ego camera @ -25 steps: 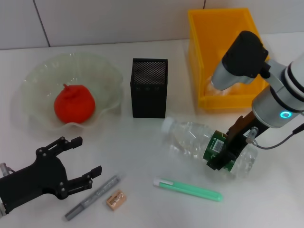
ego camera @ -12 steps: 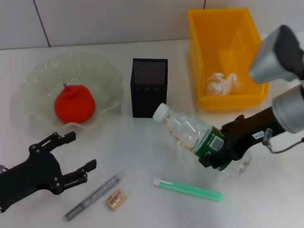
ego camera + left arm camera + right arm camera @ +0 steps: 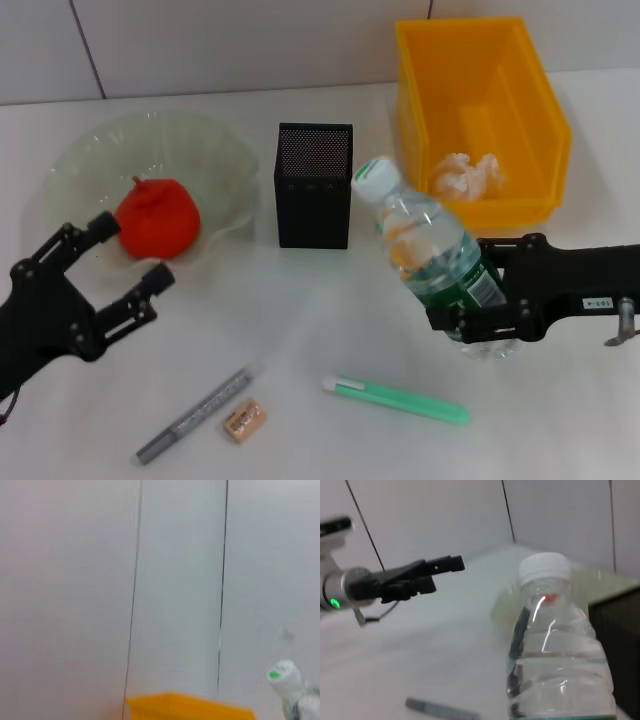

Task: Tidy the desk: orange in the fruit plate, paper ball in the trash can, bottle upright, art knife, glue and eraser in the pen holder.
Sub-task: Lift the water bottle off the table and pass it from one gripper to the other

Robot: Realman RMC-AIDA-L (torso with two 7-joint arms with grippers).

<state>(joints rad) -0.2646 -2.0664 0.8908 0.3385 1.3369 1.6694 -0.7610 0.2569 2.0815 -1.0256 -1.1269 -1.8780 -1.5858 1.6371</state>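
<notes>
head view: the right gripper (image 3: 478,312) clamps the bottle (image 3: 432,250) by its label, tilted at centre-right, base not yet planted; next, level and release it. left gripper (image 3: 105,290) spread wide, near left. orange (image 3: 156,217) in fruit plate (image 3: 215,150), paper ball (image 3: 468,177) in trash can (image 3: 530,85); pen holder (image 3: 314,185) looks empty.
</notes>
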